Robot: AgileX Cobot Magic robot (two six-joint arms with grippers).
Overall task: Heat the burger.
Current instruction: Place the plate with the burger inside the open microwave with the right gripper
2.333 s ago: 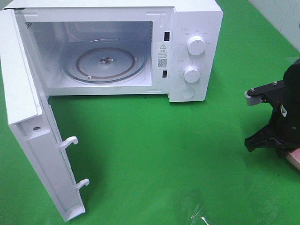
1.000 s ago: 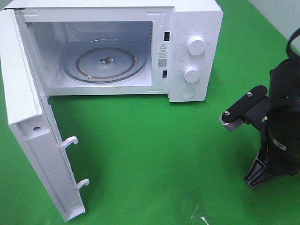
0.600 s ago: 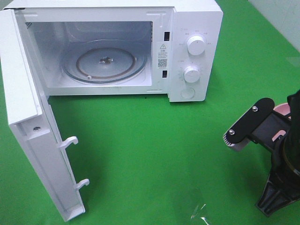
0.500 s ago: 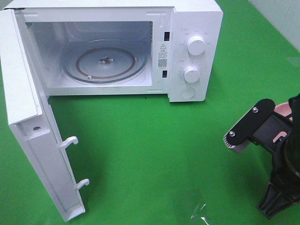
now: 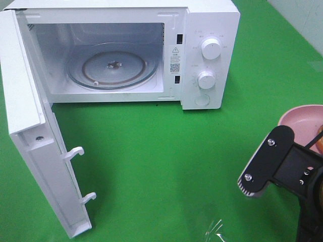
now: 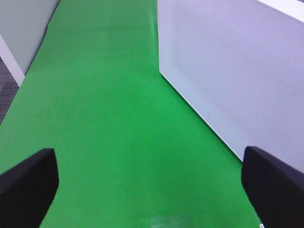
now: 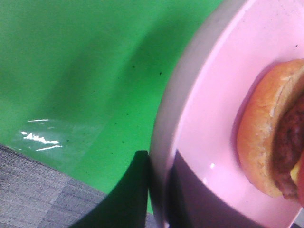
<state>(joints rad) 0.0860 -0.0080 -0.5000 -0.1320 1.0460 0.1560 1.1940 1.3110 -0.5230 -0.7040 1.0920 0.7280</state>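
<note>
Green bench [image 5: 166,151]: near its right edge our right claw [image 7: 159,190] clamps the rim of the pink plate [image 7: 204,137], burger [image 7: 259,142] on it; our left claw [image 6: 152,185] stands spread wide.

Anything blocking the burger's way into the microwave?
Nothing visible. The microwave door stands wide open, the glass turntable is bare, and no object lies on the green cloth between the pink plate carrying the burger and the opening.

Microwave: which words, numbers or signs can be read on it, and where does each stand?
No text reads clearly enough to quote.
Sticker on the microwave, beside the cavity: a warning triangle and a square code; its print is too small.
Upper knob and lower knob: the marks around them are too small and blurred.
</note>
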